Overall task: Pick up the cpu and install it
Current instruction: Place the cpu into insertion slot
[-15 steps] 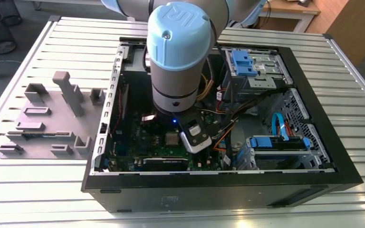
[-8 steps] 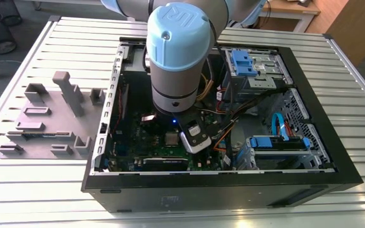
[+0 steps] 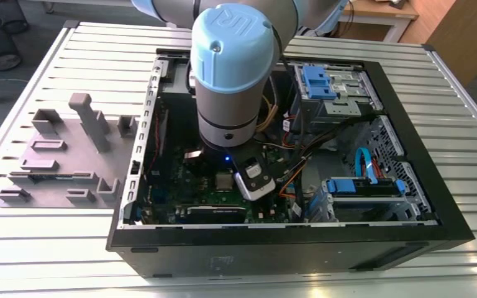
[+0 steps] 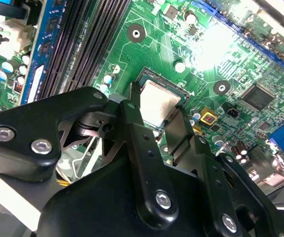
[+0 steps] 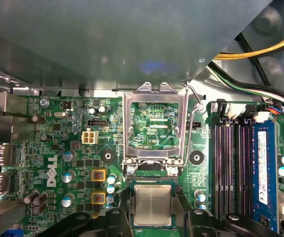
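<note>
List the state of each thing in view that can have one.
cpu: lying flat in the socket, metal top up.
socket frame: flipped open.
computer case: on its side, side panel off.
memory stick: plugged in.
gripper: down inside the case, at the cpu; grip cannot be told.

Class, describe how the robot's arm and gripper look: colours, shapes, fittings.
The arm is a silvery-grey cylinder with a pale blue rounded cap bearing a raised marking. The gripper is black, built of angular links joined by silver screws.
</note>
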`<state>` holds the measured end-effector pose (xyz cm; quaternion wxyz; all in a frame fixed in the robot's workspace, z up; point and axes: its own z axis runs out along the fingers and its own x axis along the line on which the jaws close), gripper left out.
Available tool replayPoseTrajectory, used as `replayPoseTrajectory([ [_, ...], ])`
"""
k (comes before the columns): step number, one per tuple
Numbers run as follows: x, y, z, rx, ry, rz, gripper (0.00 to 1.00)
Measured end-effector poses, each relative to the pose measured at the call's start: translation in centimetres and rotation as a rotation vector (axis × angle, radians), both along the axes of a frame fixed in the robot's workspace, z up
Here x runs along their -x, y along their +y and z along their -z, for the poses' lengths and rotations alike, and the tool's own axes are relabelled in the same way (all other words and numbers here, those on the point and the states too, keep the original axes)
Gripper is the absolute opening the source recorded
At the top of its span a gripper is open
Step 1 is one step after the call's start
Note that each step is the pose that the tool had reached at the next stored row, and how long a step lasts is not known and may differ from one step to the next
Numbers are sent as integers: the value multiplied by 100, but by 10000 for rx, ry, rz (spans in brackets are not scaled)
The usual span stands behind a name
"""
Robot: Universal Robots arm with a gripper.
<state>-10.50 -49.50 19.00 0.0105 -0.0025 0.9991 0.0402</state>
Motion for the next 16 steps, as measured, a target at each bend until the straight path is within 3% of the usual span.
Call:
replayPoseTrajectory([
  [16, 1, -9, 8, -1, 2, -1, 45],
])
